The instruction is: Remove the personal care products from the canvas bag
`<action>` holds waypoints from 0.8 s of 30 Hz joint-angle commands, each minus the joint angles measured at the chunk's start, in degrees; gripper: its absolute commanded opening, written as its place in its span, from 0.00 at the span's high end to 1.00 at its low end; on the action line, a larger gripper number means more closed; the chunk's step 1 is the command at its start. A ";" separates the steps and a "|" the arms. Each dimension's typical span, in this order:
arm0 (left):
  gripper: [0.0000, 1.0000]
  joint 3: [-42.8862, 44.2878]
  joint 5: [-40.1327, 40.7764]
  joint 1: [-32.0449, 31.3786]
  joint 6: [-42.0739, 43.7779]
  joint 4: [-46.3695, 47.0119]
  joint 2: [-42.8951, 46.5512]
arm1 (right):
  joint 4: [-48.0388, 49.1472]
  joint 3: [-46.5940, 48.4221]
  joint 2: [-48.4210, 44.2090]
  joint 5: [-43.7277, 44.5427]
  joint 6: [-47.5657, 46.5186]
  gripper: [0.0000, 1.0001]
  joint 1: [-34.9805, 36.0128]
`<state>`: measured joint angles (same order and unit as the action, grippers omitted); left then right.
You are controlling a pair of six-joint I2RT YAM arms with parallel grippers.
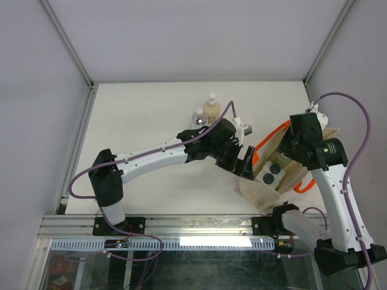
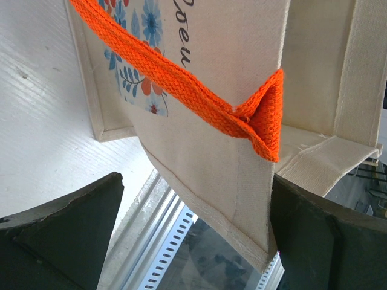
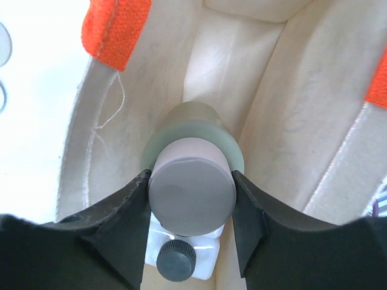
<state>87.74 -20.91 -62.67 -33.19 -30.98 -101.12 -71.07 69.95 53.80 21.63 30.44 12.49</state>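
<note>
The canvas bag (image 1: 284, 181) stands open at the right, orange handles (image 1: 268, 141) splayed. My right gripper (image 3: 192, 194) is inside it, shut on the beige cap (image 3: 192, 190) of the olive cylinder (image 3: 233, 148). Below it lies a whitish square bottle (image 3: 205, 263) with a dark cap. The top view shows two dark caps (image 1: 276, 170) in the bag. My left gripper (image 2: 196, 241) is open around the bag's left wall (image 2: 205, 151); the right finger (image 2: 326, 235) touches the cloth. The cream pump bottle (image 1: 211, 107) and the silver-capped bottle (image 1: 198, 116) stand on the table behind the left arm.
An aluminium rail (image 1: 181, 226) runs along the table's near edge, just under the bag's lower corner. Enclosure walls and frame posts (image 1: 81, 121) bound the table on the left, back and right. The right arm's purple cable (image 1: 357, 115) loops above the bag.
</note>
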 commanded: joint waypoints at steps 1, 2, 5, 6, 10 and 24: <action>0.01 2.40 3.26 -0.52 1.81 -0.39 3.39 | -0.15 8.27 -0.41 0.24 -1.73 1.00 -0.27; 0.01 2.35 4.10 -0.52 1.81 -0.48 4.06 | -0.91 9.52 -0.24 -0.13 -2.28 1.00 -0.25; 0.01 2.39 5.91 -0.52 1.81 -0.69 5.65 | -3.20 13.38 0.76 -0.61 -3.98 1.00 -0.27; 0.01 2.43 6.44 -0.52 1.81 -0.85 6.15 | -4.04 14.72 1.11 -0.60 -4.43 1.00 -0.27; 0.01 2.35 8.97 -0.43 1.80 -1.65 8.12 | -6.38 20.02 2.27 -1.37 -6.04 1.00 -0.27; 0.01 -0.27 14.83 1.37 2.74 -3.55 14.80 | -11.31 38.03 7.16 -10.62 -7.88 1.00 -0.27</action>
<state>87.90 -8.01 -62.17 -31.97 -35.27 -89.93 -85.23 99.57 59.81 14.39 23.70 12.47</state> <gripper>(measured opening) 0.992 0.520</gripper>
